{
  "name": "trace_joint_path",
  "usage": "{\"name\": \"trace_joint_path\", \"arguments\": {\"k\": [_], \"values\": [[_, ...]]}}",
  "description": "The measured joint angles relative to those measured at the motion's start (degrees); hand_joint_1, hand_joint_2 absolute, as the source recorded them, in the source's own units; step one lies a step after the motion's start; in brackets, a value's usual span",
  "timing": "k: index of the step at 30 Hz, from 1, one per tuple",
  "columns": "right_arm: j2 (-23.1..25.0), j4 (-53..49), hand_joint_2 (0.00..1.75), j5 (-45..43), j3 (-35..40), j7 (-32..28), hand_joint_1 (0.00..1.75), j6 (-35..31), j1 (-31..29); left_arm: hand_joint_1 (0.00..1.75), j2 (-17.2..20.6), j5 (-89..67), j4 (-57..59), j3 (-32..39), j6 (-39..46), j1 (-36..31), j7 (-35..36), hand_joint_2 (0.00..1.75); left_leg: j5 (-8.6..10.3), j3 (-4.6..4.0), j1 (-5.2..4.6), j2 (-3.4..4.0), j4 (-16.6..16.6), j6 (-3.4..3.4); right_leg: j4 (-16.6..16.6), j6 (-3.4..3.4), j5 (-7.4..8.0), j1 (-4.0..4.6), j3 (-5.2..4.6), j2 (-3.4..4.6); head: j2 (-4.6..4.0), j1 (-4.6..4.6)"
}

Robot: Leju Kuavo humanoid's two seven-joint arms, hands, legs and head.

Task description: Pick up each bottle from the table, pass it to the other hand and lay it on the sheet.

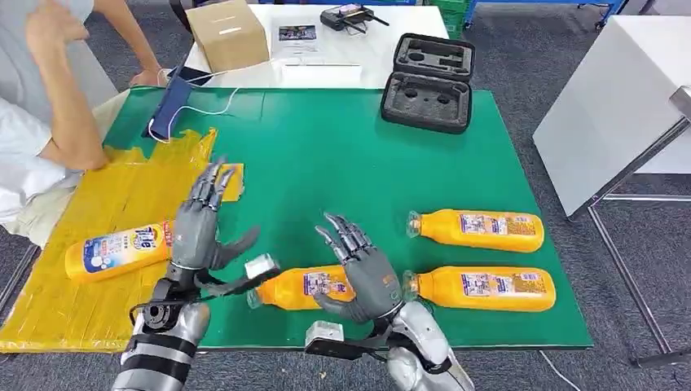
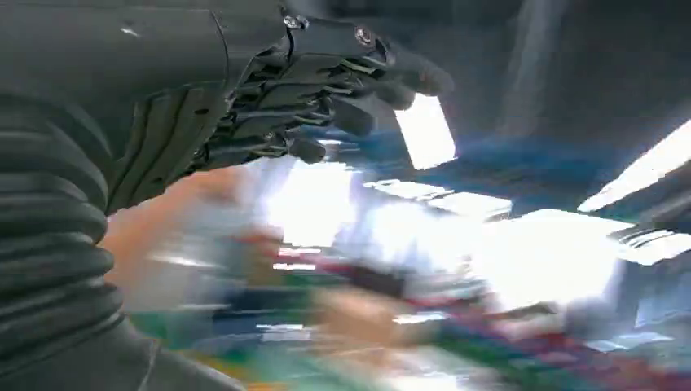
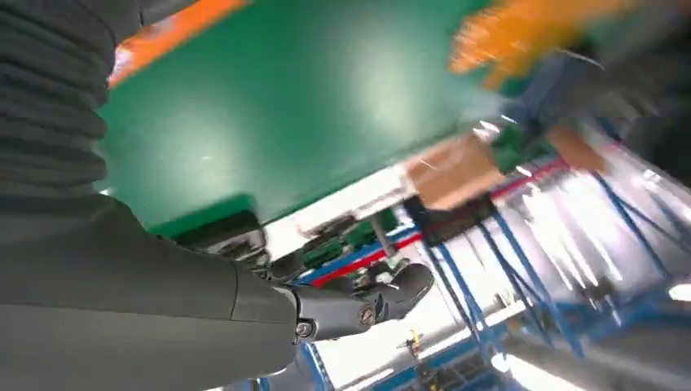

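Your left hand (image 1: 198,232) and right hand (image 1: 361,269) hover with fingers spread, empty | next bottle (image 1: 303,287) lies between them, 6 o'clock on the green mat (image 1: 326,155) | one bottle on sheet (image 1: 114,252) already rests at 9 o'clock on the yellow sheet (image 1: 106,204) | hands flank it, likely for pickup.

Orange bottles (image 1: 481,229) with blue-printed labels, green table cover (image 1: 326,163), yellow sheet (image 1: 98,301), seemingly black case (image 1: 428,81).

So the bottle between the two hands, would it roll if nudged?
Probably: the bottle lies on its side on the flat green mat, and its body looks rounded. Its glossy plastic may be slippery. It looks full of orange liquid, so likely fairly heavy.
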Motion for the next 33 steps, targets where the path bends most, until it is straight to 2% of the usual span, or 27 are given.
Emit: {"name": "trace_joint_path", "arguments": {"k": [2,8,11,16,19,28,29,30,31,33], "values": [[-0.18,1.11,1.75,3.96,0.49,2.5,0.0,0.12,0.02,0.0,-2.62,6.42,-0.81,2.77,-0.02,0.5,-4.63,1.75,-0.01,0.0,-0.05,0.02,0.0,0.01,-0.02,0.02,0.01,-0.05,-0.02,0.01,0.0,0.02],[-0.55,3.58,1.75,5.09,1.1,3.16,0.0,0.12,-0.32,0.0,-6.2,7.77,-3.36,6.05,-0.15,2.12,-3.97,1.75,-0.01,0.0,-0.05,-0.02,0.0,0.04,-0.02,0.03,0.01,-0.03,-0.02,-0.02,0.0,-0.02],[-0.66,4.26,1.75,6.14,1.1,3.97,0.0,0.18,-0.34,0.0,-6.35,9.88,-3.69,6.31,-0.64,2.2,-3.53,1.75,-0.01,0.01,-0.01,0.01,0.0,0.03,-0.02,0.03,0.01,0.01,-0.02,-0.01,0.0,-0.04],[-0.7,8.46,1.75,16.9,1.56,13.2,0.0,1.6,-1.02,0.0,-5.02,35.91,-8.66,3.22,-9.82,5.35,1.58,1.75,-0.01,-0.02,0.02,0.01,0.0,0.02,-0.01,0.02,0.0,0.03,-0.04,-0.01,0.0,-0.02],[-0.15,13.38,1.75,20.65,1.74,17.49,0.0,2.28,-2.36,0.0,-4.69,37.37,-12.88,2.02,-11.74,7.84,1.71,1.75,-0.02,-0.02,0.02,-0.01,0.0,0.02,-0.01,0.02,-0.01,0.02,-0.05,-0.01,0.0,-0.04],[1.53,23.5,1.75,24.19,1.73,23.11,0.03,3.11,-7.76,0.0,-4.3,37.52,-17.55,-1.1,-11.08,10.92,1.49,1.75,-0.15,0.46,0.03,0.04,-0.02,-0.07,-0.08,-0.14,-0.16,0.02,-0.26,0.01,0.0,-0.02],[1.57,24.66,1.75,24.41,1.67,23.57,0.58,3.33,-8.43,0.0,-4.3,37.54,-17.57,-1.34,-11.1,10.91,1.49,1.75,-0.25,0.58,0.03,0.05,-0.04,-0.11,-0.1,-0.21,-0.21,0.03,-0.17,0.01,0.0,0.0],[1.79,25.86,1.75,24.48,1.6,23.81,1.38,3.44,-9.1,0.0,-4.3,37.69,-17.57,-1.6,-11.19,10.89,1.49,1.75,-0.33,0.7,0.03,0.06,-0.04,-0.24,-0.1,-0.21,-0.21,0.03,-0.1,0.03,0.0,-0.04],[1.99,27.11,1.75,24.45,1.45,23.92,1.64,3.44,-9.65,0.0,-4.3,37.89,-17.57,-1.8,-11.21,10.87,1.49,1.75,-0.33,0.77,0.03,0.1,-0.04,-0.23,-0.1,-0.21,-0.21,0.03,-0.06,0.05,0.0,-0.02],[2.49,30.0,1.75,24.45,0.9,24.12,1.69,3.39,-10.94,0.0,-4.3,38.06,-17.53,-2.33,-11.32,10.77,1.54,1.75,-0.27,0.8,0.03,0.1,-0.04,-0.2,-0.1,-0.22,-0.19,0.03,-0.03,0.05,0.0,-0.04]]}}
